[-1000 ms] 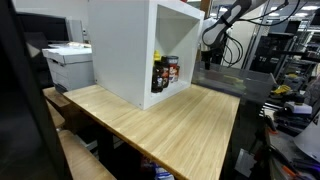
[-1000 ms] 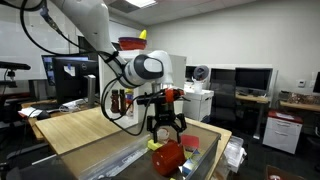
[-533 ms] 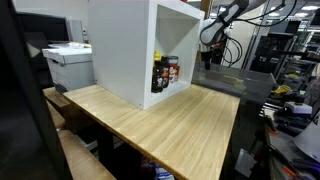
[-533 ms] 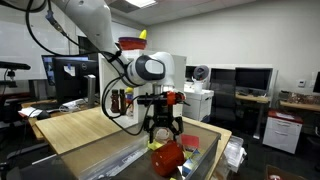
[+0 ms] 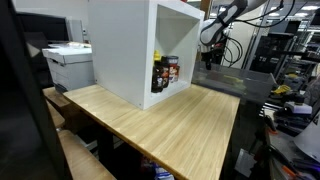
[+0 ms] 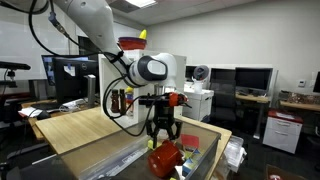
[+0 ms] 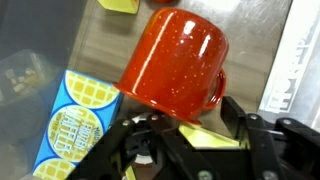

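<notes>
Since a second ago the gripper [image 6: 163, 140] has narrowed its jaws, now partly spread astride a red mug [image 6: 166, 158] near the table [image 6: 75, 126] end; contact we cannot judge. The wrist view shows us the mug's glossy speckled side and a blue waffle box [image 7: 72, 125] beside it; an exterior view adds pale wood grain and a boxy white cabinet [image 5: 125, 45].

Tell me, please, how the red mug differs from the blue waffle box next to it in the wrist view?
The red mug is rounded and speckled and has a handle, while the blue waffle box is flat and rectangular, printed with yellow waffles. The red mug lies in line with the gripper, whereas the blue waffle box sits off to one side of it. Both rest close together on the same surface.
</notes>
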`<control>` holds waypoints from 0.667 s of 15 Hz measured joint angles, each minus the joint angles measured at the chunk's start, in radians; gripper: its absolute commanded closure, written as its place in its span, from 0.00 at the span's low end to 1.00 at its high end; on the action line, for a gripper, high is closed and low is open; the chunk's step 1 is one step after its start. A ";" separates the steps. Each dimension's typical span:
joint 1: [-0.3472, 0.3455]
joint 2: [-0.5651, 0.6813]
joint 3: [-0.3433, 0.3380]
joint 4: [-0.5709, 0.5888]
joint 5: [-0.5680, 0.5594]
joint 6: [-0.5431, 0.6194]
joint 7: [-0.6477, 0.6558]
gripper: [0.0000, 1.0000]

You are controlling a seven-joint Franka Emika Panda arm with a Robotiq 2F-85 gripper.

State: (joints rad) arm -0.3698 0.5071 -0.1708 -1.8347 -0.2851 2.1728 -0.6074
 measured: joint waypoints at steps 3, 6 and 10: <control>-0.007 0.012 -0.004 0.027 0.000 -0.018 -0.001 0.97; -0.006 -0.007 -0.032 -0.011 -0.001 0.045 0.033 0.97; -0.002 -0.079 -0.074 -0.143 -0.008 0.222 0.154 0.97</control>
State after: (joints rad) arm -0.3723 0.4283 -0.2449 -1.9775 -0.2929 2.3948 -0.4534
